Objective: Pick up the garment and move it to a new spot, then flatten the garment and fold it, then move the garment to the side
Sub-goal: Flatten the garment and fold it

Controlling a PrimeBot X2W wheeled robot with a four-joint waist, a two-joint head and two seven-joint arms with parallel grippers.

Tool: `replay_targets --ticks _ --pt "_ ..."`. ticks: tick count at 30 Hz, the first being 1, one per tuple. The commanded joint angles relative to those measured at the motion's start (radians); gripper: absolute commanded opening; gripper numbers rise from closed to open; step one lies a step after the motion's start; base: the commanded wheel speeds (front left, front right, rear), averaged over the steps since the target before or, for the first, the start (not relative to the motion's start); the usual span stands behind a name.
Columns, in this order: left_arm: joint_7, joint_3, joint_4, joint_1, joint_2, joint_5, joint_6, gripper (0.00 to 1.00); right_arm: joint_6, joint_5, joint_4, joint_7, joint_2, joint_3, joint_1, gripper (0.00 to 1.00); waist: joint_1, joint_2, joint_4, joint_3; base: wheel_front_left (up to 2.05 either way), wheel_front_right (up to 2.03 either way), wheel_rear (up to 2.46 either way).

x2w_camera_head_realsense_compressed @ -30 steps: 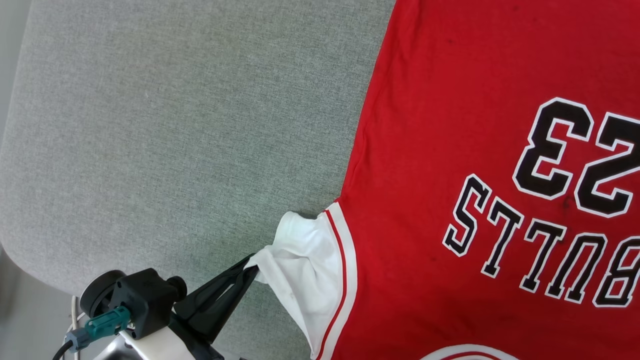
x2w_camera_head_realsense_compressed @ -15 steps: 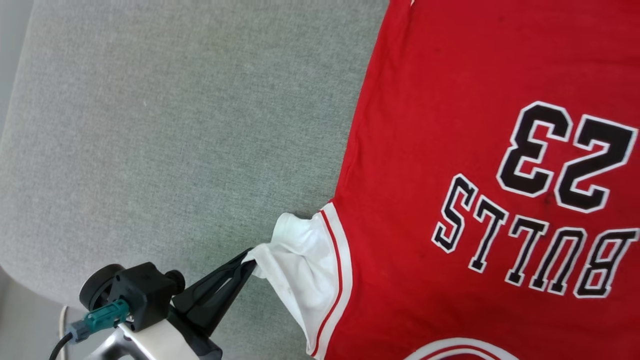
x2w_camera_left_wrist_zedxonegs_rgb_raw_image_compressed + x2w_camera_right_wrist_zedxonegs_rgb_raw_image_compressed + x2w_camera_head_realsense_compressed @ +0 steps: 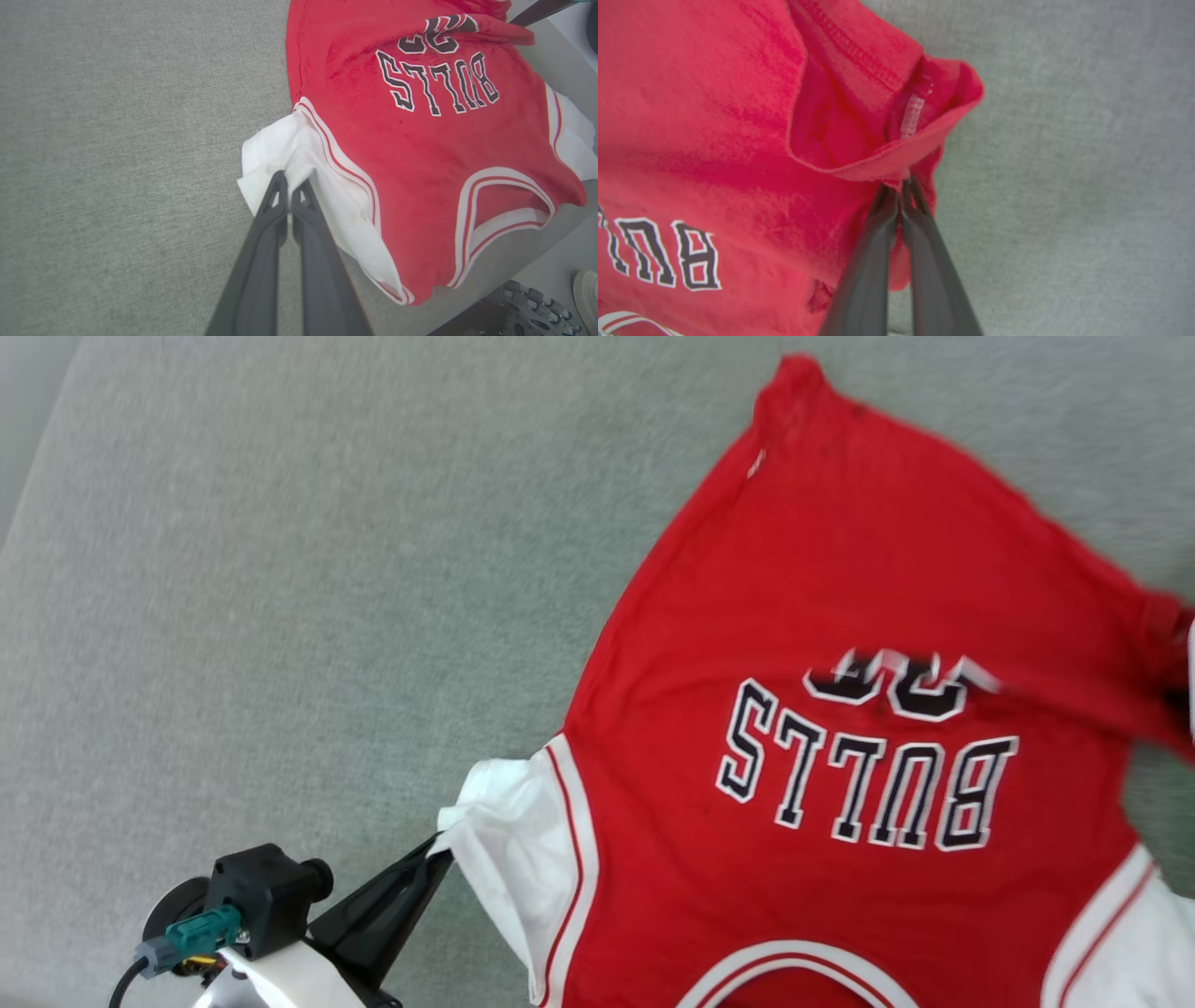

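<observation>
Surface [image 3: 280, 616]: grey woven fabric, spread under everything, rounded edge at far left in the head view.

Left gripper [image 3: 439, 851]: lower left of the head view, 2 dark fingers pointing up and right; jaws pinched together on the sleeve's outer edge, seen closely in the left wrist view [image 3: 290, 181].

Sleeve [image 3: 509, 868]: white, bunched and pulled to a point where the fingers clamp it; red-striped trim at its seam with the body.

Garment [image 3: 840, 569]: red jersey, right of centre, printed face up, lying on the surface with its far end pointing up the head view; blurred along the upper right edge.

Lettering [image 3: 868, 784]: "BULLS" in black with white outline, upside down from the head camera.

Number [image 3: 896, 686]: just above the lettering, mostly hidden beneath a fold of red cloth; digits unreadable.

Collar [image 3: 794, 971]: white and red banded curve at the bottom edge.

Right sleeve [image 3: 1139, 952]: white, at the lower right corner.

Right gripper [image 3: 901, 184]: jaws closed tight on a red hem corner, folded over with stitching and a pale seam tag showing.

Crate [image 3: 523, 312]: dark gridded shape off the surface's edge, lower right of the left wrist view; kind unclear.
</observation>
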Motion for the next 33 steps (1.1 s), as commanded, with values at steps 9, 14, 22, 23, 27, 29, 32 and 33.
replay_targets --ticks 9,14,22,23,27,29,32,33 --pt "-0.014 -0.002 0.035 0.065 -0.004 -0.02 0.038 0.0 0.0 0.109 -0.108 -0.078 -0.026 0.013 0.275 0.0 0.0001 0.0 -0.127 -0.169 0.0 0.0 0.0" --pt "-0.026 0.013 0.043 0.084 -0.005 -0.037 0.054 0.0 0.0 0.169 -0.155 -0.12 0.017 -0.036 0.391 0.0 0.0001 0.0 -0.163 -0.211 0.0 0.0 0.0" --pt "-0.036 0.007 0.054 0.102 -0.02 -0.045 0.067 0.0 0.0 0.209 -0.225 -0.177 0.085 -0.085 0.57 0.0 0.0001 0.0 -0.191 -0.268 0.0 0.0 0.0" --pt "-0.039 0.004 0.056 0.107 -0.025 -0.048 0.067 0.0 0.0 0.213 -0.227 -0.186 0.105 -0.09 0.591 0.0 0.0001 0.0 -0.192 -0.273 0.0 0.0 0.0" --pt "-0.044 -0.009 0.062 0.119 -0.037 -0.05 0.063 0.0 0.0 0.213 -0.232 -0.221 0.147 -0.099 0.666 0.0 0.0001 0.0 -0.196 -0.288 0.0 0.0 0.0" --pt "-0.043 -0.01 0.061 0.119 -0.037 -0.051 0.064 0.0 0.0 0.207 -0.225 -0.24 0.15 -0.096 0.692 0.0 0.0001 0.0 -0.197 -0.291 0.0 0.0 0.0" --pt "-0.038 -0.01 0.056 0.117 -0.031 -0.052 0.065 0.0 0.0 0.209 -0.213 -0.259 0.142 -0.091 0.706 0.0 0.0001 0.0 -0.199 -0.295 0.0 0.0 0.0" --pt "-0.037 -0.009 0.054 0.116 -0.031 -0.052 0.067 0.0 0.0 0.211 -0.21 -0.266 0.139 -0.09 0.706 0.0 0.0001 0.0 -0.199 -0.295 0.0 0.0 0.0"
